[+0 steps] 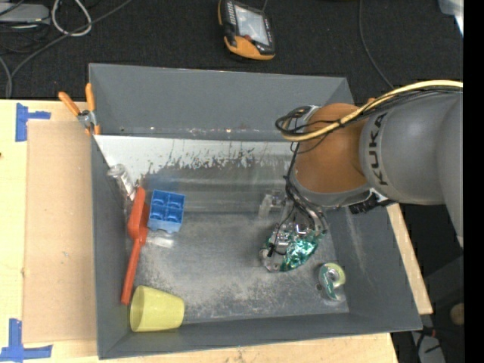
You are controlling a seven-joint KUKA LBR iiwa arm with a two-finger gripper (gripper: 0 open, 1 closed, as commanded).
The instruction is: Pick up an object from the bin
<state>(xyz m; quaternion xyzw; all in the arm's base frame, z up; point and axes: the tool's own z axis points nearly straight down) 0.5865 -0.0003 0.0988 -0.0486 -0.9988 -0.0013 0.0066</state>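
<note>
Green shiny crumpled object [302, 252]: lies on the bin floor right of the frame's centre. The gripper [286, 245] is lowered onto its left side. Whether the gripper is spread or pinched cannot be told, as its tip merges with the object.

Left wall of the grey bin [219, 104]:
- A small clear item [118, 177] lies at the upper left of the floor.
- A long orange tool [135, 240] lies along the foot of the wall and runs down toward the lower left.
- A blue studded block [165, 209] sits just beside the tool's upper end, on a piece of clear plastic [160, 238].
- A yellow cup [156, 309] lies on its side in the lower left corner, next to the tool's lower end.

Middle of the floor: bare, scuffed metal lies between the block and the gripper.

Right: a small green-and-white ring-shaped item [331, 279] lies near the green object, at its lower right and apart from it. Above the gripper, the orange wrist cover [329, 161] and the grey arm [416, 153] overhang the bin's right wall and cover the upper right of the floor. Open floor lies between the green object and the front wall, at the lower edge of the bin.
</note>
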